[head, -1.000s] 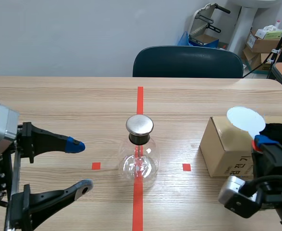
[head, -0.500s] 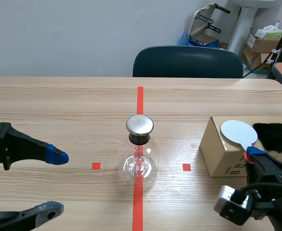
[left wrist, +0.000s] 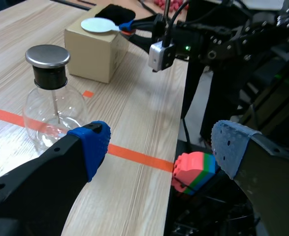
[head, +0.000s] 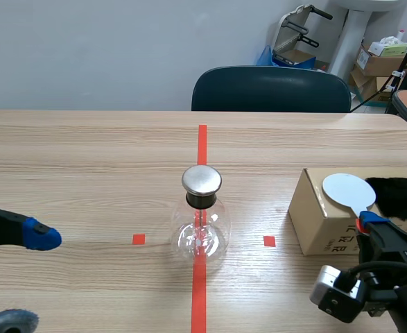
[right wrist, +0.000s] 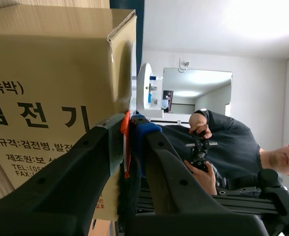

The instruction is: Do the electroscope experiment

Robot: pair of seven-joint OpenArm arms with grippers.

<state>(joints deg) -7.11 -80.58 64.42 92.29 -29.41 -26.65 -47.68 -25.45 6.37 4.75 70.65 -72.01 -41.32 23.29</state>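
At the far left, the left gripper hangs well above the table with its fingers wide apart and nothing between them. The left wrist view shows the same spread, one blue pad and one grey pad with taped wood, the table's edge and the dark floor between. It is well apart from everything the task needs.

In the middle, the electroscope stands upright on the orange-red tape line. It is a round clear glass flask closed by a metal cap, with a thin rod running down inside. Whether the leaves at the rod's end are spread is too small to tell. Nothing touches the cap.

To the right sits a cardboard box. The white disc paddle lies over its top, and the handle runs back into the right gripper. In the right wrist view that gripper's fingers are clamped on the orange-red handle, just beside the box wall. The black fur lies on the box just beside the disc, on the side away from the flask.

As I judge it, the experiment is at its end. The paddle is in hand, but the disc is well apart from the cap. What is left is to let go of the paddle on the box and draw the arms back.
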